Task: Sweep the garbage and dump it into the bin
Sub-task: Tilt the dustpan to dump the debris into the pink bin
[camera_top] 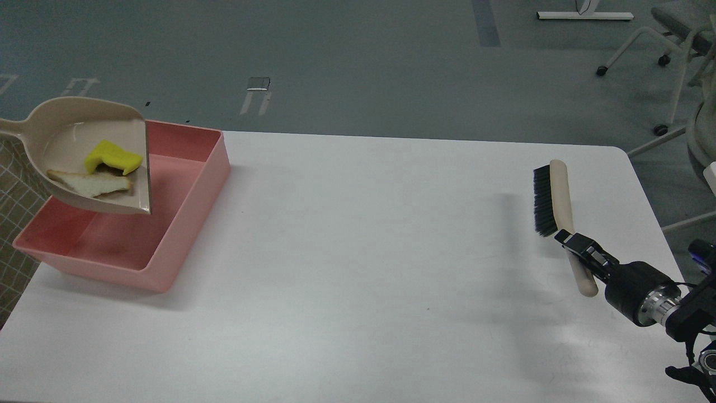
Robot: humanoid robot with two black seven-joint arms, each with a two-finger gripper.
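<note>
The beige dustpan [72,140] hangs above the pink bin [168,224] at the table's left, tilted with its open edge pointing down into the bin. The bright yellow foam chunk [112,158] and the whitish-tan strip [92,182] lie inside the pan near its lip. The pan's handle runs off the left edge, and my left gripper is out of view. My right gripper [576,249] is shut on the handle of the beige black-bristled brush [551,196], held over the table's right side.
The white table [363,268] carries the bin at its left. The table's right edge lies close to my right arm. Office chairs [671,50] stand on the floor beyond the far right corner. A patterned cloth [14,207] is at the left edge.
</note>
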